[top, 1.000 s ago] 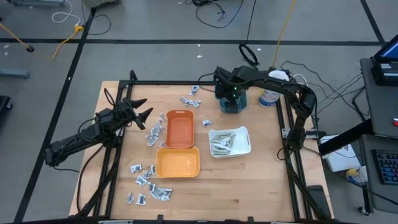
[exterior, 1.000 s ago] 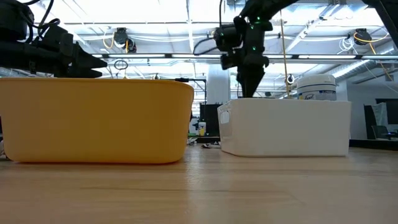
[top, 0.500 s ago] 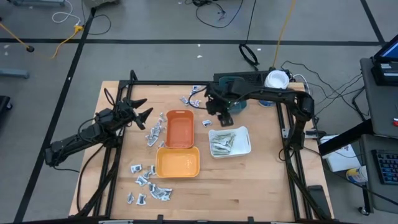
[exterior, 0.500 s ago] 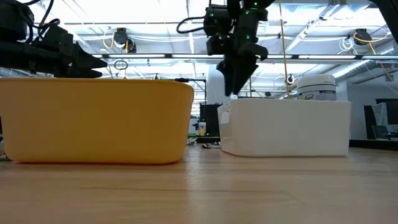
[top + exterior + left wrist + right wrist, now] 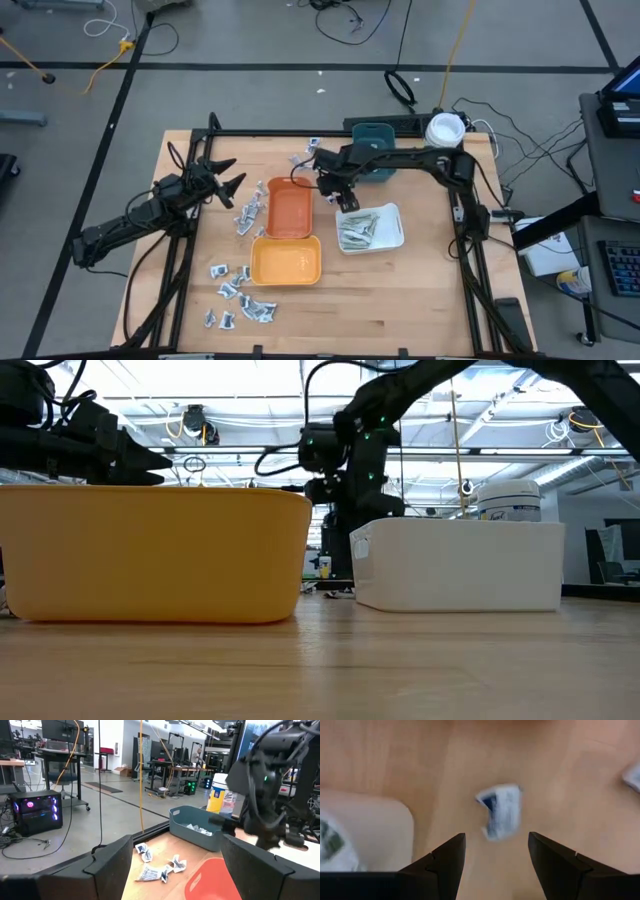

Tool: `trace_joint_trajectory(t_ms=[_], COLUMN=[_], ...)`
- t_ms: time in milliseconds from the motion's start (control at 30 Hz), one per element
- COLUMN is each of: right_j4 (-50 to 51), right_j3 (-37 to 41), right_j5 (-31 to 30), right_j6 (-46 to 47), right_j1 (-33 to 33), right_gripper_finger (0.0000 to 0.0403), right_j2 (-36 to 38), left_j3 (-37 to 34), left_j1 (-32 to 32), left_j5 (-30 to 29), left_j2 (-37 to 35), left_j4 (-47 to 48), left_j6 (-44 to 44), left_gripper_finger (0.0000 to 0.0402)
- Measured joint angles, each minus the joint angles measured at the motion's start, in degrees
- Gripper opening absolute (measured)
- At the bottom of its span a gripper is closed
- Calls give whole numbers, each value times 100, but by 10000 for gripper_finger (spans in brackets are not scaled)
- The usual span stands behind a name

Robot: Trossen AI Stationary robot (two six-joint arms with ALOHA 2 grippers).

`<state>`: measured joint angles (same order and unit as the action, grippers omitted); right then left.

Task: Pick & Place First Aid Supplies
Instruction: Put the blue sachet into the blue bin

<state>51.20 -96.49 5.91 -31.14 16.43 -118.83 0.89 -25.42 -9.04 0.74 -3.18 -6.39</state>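
While hanging over bare wood between the orange tray (image 5: 289, 208) and white tray (image 5: 392, 228), right gripper (image 5: 336, 190) part open above one silvery sachet (image 5: 499, 810), not touching it. More sachets (image 5: 239, 294) scattered at seven o'clock of the yellow tray (image 5: 285, 263). At nine o'clock, left gripper (image 5: 227, 174) parked, fingers splayed, holding nothing.

Matt wooden table (image 5: 420, 290), glossy trays (image 5: 286, 265)

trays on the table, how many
4: a dark orange tray at the table's middle, a yellow-orange tray touching its near end, a white tray to their right holding green-white strips, and a teal tray at the far edge, partly hidden by the right arm.
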Motion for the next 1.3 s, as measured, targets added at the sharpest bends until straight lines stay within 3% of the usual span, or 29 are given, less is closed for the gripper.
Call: trace_joint_trajectory(t_ms=[333,433,800,1300], right_j4=[-404,-316,-360,-270], right_j3=[-11,-7,-7,-91], right_j5=[34,36,38,14], right_j6=[22,4,-126,-428], right_j1=[-39,-42,-37,107], right_gripper_finger=[209,193,9,1], right_j2=[-480,-494,-487,-152], left_j3=[0,0,0,0], left_j1=[-2,-2,-2,-2], left_j5=[0,0,0,0], left_j2=[2,2,1,2], left_j4=[2,2,2,2], left_j6=[3,3,4,4], left_gripper_finger=[308,308,308,308])
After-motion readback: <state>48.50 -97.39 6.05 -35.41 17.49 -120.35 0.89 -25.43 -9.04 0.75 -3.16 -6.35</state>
